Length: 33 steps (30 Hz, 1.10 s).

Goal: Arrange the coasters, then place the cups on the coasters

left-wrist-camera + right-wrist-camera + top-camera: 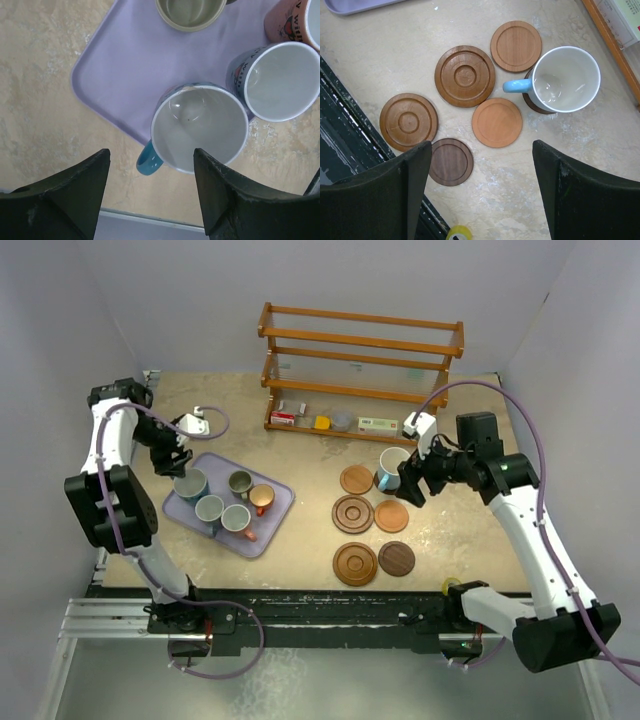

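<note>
1. I am closing the left pincer (172, 462) over the corner cup (200, 127) on the tray (125, 65), jaws apart, apparently lining up a grasp.
2. The right pincer (412, 485) is hanging released above the placed cup (565, 80), which is sitting on a dark coaster (534, 106).
3. Five bare coasters (465, 75) are lying clustered on the tabletop (300, 570), each likely awaiting a cup.
</note>
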Each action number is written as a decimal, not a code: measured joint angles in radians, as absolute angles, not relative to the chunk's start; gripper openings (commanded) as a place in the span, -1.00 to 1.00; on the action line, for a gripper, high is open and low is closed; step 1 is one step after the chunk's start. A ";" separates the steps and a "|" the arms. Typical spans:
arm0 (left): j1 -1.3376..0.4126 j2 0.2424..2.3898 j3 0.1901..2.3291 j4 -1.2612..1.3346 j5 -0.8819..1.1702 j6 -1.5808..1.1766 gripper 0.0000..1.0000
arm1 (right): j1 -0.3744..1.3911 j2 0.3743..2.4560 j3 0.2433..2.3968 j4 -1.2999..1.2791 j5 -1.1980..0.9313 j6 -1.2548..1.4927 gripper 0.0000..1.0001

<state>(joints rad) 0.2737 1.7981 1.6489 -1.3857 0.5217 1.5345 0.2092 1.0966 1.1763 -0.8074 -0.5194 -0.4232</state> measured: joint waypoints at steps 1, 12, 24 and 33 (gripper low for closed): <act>0.270 1.807 1.649 -1.388 0.521 1.554 0.26 | 0.209 1.100 1.176 -0.807 -0.520 -0.424 0.66; 0.152 1.877 1.649 -1.370 0.451 1.636 -0.16 | 0.209 1.141 1.171 -0.806 -0.520 -0.430 0.63; 0.109 1.900 1.638 -1.356 0.332 1.670 -0.36 | 0.209 1.145 1.169 -0.806 -0.520 -0.431 0.60; 0.105 1.913 1.595 -1.349 0.316 1.672 -0.57 | 0.209 1.162 1.169 -0.807 -0.520 -0.436 0.58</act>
